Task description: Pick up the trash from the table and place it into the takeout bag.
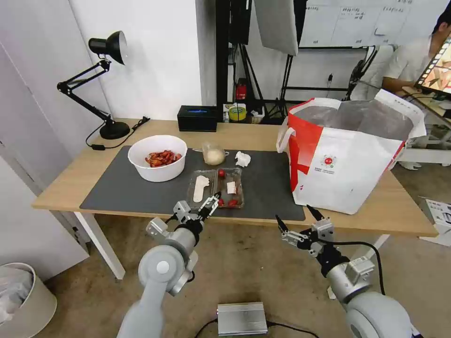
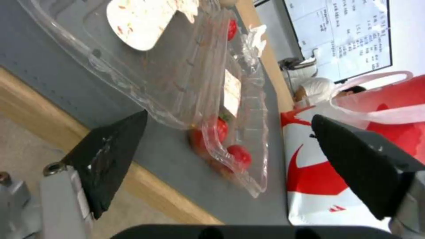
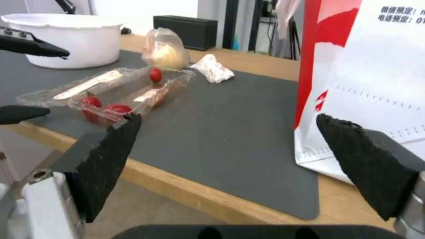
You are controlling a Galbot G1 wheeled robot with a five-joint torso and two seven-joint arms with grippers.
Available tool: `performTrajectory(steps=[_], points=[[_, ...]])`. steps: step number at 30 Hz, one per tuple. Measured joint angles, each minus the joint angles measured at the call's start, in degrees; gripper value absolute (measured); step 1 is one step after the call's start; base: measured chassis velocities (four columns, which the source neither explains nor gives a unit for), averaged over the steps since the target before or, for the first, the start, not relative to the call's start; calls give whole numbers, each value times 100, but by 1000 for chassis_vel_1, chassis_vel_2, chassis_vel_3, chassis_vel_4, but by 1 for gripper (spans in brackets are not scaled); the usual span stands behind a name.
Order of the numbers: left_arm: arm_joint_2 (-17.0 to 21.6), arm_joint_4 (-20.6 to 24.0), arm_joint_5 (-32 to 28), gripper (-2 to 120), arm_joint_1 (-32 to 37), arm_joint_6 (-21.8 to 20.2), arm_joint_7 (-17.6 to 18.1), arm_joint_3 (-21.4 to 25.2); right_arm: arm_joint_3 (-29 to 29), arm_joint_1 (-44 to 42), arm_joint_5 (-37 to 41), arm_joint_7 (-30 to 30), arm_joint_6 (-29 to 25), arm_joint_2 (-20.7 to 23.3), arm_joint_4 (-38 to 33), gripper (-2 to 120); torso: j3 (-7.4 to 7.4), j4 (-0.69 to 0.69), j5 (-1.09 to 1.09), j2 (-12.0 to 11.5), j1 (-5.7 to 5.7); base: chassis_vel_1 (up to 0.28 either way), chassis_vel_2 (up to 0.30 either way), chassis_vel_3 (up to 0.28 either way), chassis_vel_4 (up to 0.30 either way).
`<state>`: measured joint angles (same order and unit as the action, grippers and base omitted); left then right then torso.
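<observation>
Clear hinged plastic tray [image 1: 216, 188] lies open at frame centre in head view, on the dark grey mat [image 1: 141, 192] nr its front edge; red tomatoes [image 1: 232, 203] in the right half, a white spoon-shaped piece [image 1: 201, 187] in the left half. Left gripper [image 1: 209, 205] sits at the tray's near edge, fingers spread wide w/ nothing between them; in left wrist view the tray [image 2: 186, 76] is betw. the two black pads [image 2: 111, 159], no contact visible.

White round bowl [image 1: 158, 157] w/ red shells is upper left of the tray, on the mat. Clear cup w/ beige lump [image 1: 213, 154] is just behind the tray; crumpled white tissue [image 1: 243, 159] to the cup's right, apart from it.

Takeout bag [image 1: 347, 159] stands upright at right of frame on the table [image 1: 399, 211], mouth open, silver lining showing, its left corner on the mat.

Right gripper [image 1: 296, 220] is at lower centre-right, in front of the table edge below the bag, fingers wide, empty.

Black box [image 1: 197, 118] and black desk lamp [image 1: 101, 84] at back of table, upper left.
</observation>
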<state>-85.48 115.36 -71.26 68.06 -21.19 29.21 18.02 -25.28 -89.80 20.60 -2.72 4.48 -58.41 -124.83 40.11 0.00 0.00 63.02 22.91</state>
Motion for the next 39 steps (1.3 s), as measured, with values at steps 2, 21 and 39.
performTrajectory(steps=[2,21,39], points=[[-5,-25,8,100,-20,34,15,5,13,1,-4,-1,-2,-12,17,100,0,0,0,0,0,0,0,0,0],[-187,-50,182,100,-54,647,253,-44,44,20,-127,14,-224,-164,337,100,0,0,0,0,0,0,0,0,0],[-158,269,204,100,72,1027,121,-18,134,-102,-154,21,-227,-193,221,100,0,0,0,0,0,0,0,0,0]])
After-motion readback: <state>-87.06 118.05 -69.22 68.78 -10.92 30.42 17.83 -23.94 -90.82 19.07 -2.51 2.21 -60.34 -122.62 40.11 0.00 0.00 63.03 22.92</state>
